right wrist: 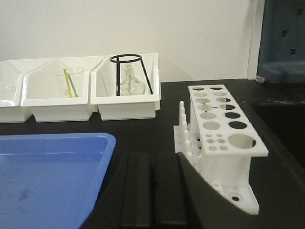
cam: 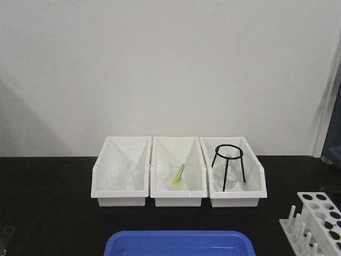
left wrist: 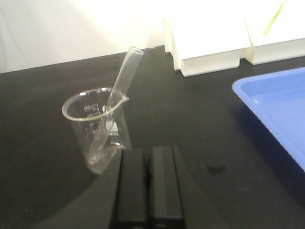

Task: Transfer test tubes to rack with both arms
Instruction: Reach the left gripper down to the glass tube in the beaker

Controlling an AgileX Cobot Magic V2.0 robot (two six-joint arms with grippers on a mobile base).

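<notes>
One test tube (left wrist: pixel 121 90) leans in a clear glass beaker (left wrist: pixel 86 114) on the black table, its rim pointing up and to the right. My left gripper (left wrist: pixel 147 151) is shut and empty, just in front and to the right of the beaker, not touching it. The white rack (right wrist: pixel 224 167) stands on the table with its holes empty; it also shows at the lower right of the front view as the rack (cam: pixel 319 213). My right gripper (right wrist: pixel 153 157) is shut and empty, just left of the rack's pegs. Neither gripper shows in the front view.
A blue tray (cam: pixel 178 237) lies at the front middle, between the beaker and the rack. Three white bins (cam: pixel 121 200) stand in a row at the back, holding glassware, a yellow-green stick (cam: pixel 178 176) and a black tripod stand (cam: pixel 228 160). A wall rises behind them.
</notes>
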